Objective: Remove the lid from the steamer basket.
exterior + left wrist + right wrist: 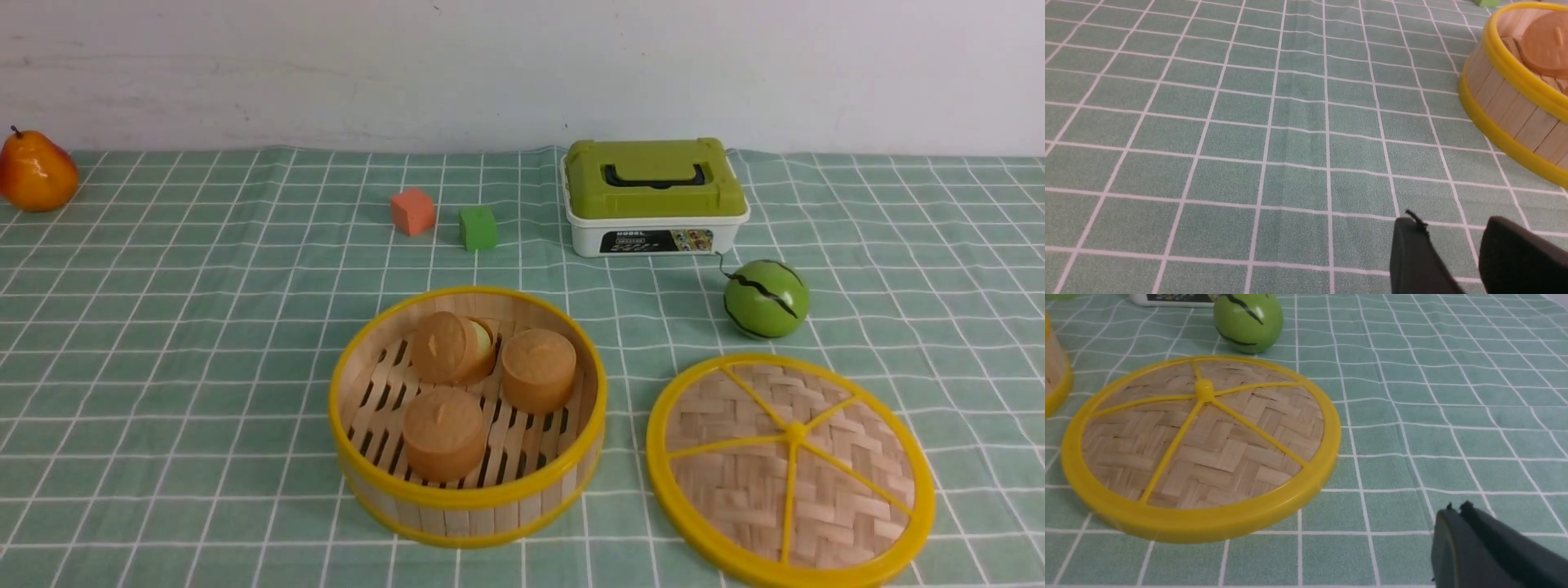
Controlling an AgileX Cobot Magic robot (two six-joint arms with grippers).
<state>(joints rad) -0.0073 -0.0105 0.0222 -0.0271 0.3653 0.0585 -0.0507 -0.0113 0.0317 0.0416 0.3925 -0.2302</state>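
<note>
Fingers [1414,257] of the left gripper [1449,223]: two dark pads, cut off by the frame edge, standing apart with only the checked green tablecloth [163,327] between them. Fingers of the right gripper [1457,507]: tips pressed together, nothing held, also cut off by the frame. Neither arm shows in the front view. Steamer basket [467,490]: uncovered, near the table's front edge at centre; only a part of its wall shows in the left wrist view. Contents: three round brown cakes [443,431] on the slatted floor, two flat, one tilted against the wall with a pale green item behind it, too hidden to identify. Lid [790,471]: flat on the cloth just to the right of the basket, apart from it, its near rim clipped by the front view. White box [655,196] with green lid: shut, contents hidden. Loose items: watermelon [766,299] between box and lid, orange cube [412,211], green cube [478,228], pear [36,172] at far left.
</note>
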